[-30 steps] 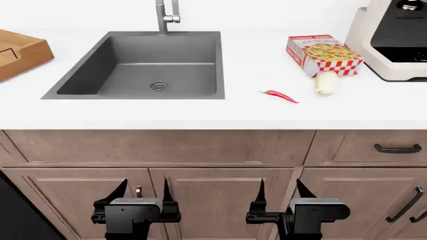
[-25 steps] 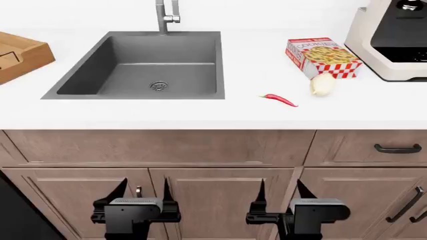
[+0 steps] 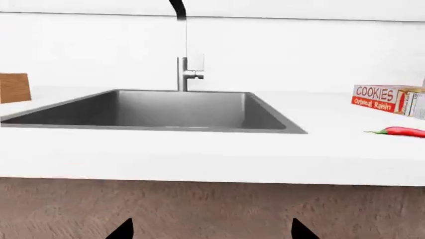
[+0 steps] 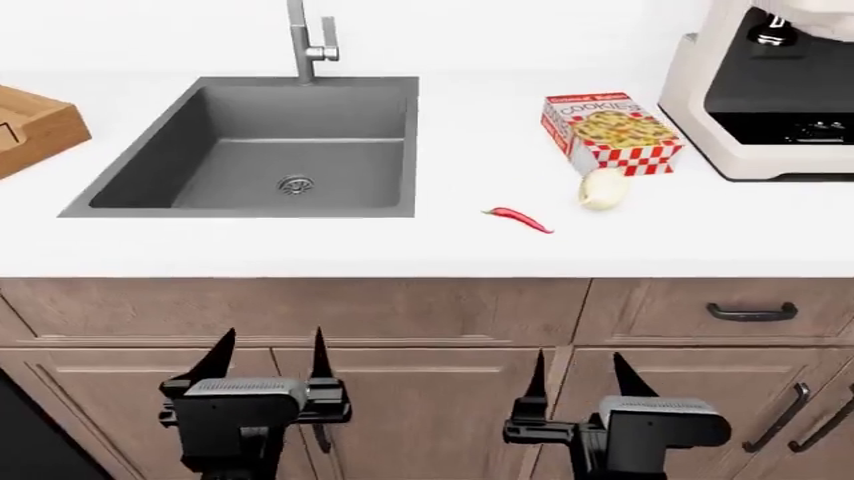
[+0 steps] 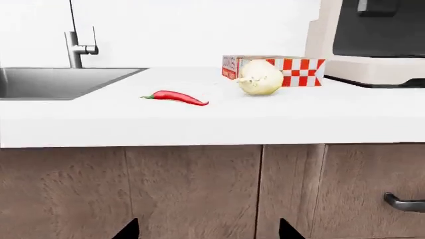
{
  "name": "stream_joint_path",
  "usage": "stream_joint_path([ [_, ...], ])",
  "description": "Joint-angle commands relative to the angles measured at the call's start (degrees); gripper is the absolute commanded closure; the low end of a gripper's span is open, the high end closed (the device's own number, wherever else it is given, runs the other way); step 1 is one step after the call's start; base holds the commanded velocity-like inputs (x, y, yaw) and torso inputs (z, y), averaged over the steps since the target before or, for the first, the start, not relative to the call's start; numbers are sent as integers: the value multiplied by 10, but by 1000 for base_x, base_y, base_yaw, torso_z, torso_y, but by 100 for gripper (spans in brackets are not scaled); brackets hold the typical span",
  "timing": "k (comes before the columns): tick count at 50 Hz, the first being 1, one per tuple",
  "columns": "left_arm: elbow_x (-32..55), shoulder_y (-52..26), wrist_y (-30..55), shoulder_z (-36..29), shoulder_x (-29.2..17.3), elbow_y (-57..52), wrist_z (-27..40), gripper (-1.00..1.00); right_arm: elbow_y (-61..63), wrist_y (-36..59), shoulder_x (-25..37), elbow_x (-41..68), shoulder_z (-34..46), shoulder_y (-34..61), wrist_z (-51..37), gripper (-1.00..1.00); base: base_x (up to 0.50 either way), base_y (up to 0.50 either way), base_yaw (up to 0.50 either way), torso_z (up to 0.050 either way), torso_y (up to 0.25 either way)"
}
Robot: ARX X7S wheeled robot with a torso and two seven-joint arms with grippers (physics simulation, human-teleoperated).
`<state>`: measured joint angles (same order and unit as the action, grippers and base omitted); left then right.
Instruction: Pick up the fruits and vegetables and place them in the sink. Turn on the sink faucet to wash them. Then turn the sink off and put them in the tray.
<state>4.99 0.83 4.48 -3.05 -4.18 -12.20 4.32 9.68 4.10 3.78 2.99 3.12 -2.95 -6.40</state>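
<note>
Red and slim, the chili pepper (image 3: 401, 131) shows at the edge of your left wrist view, lying on the white counter (image 3: 199, 154) well to the side of the sink (image 3: 153, 110), with the sink faucet (image 3: 187, 73) standing behind the basin; only the two dark tips of the left gripper's fingers show here, spread apart with nothing between them. From the head view, you can see the chili pepper (image 4: 521, 219) between the sink (image 4: 247, 150) and the root vegetable (image 4: 603, 188), which rests touching or just beside the cookie box (image 4: 609, 132); the tray (image 4: 34, 125) sits on the sink's far side from them. Both tools hang low before the cabinet doors, the left gripper (image 4: 264, 365) and the right gripper (image 4: 579, 375) each spread and empty. In the right wrist view the chili pepper (image 5: 176, 97) lies nearer the sink than the root vegetable (image 5: 259, 78). I judge the pepper light, smooth and a little slippery (take it across its thicker middle, not the stem); the root looks firm, rounded and apt to roll, so close across its widest part. Compared with half a second earlier, the head view has shifted: sink, box and vegetables all sit further left and lower in the picture, and the grippers show more fully.
</note>
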Motion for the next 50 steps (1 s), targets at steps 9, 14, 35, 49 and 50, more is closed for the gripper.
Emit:
stream_joint_path([
  [9,11,-22,96,-14,-39,-138,16,-100,140,79,39,11,-2,-18,-24,-100,0,-500,0,50,49],
  [14,13,-33,119,-17,-49,-157,16,-100,163,96,48,9,-2,-17,-28,-100,0,-500,0,50,49],
  [35,107,-214,447,25,-113,-334,0,-100,421,438,123,66,-38,103,-14,-100,0,-249,0,28,28],
  [49,134,-328,552,32,-138,-338,-3,-100,486,627,144,110,-67,243,-15,-100,319,0,0,0,0],
  [50,134,-330,553,32,-139,-337,-3,-100,485,627,144,110,-67,244,-16,-100,500,0,0,0,0],
])
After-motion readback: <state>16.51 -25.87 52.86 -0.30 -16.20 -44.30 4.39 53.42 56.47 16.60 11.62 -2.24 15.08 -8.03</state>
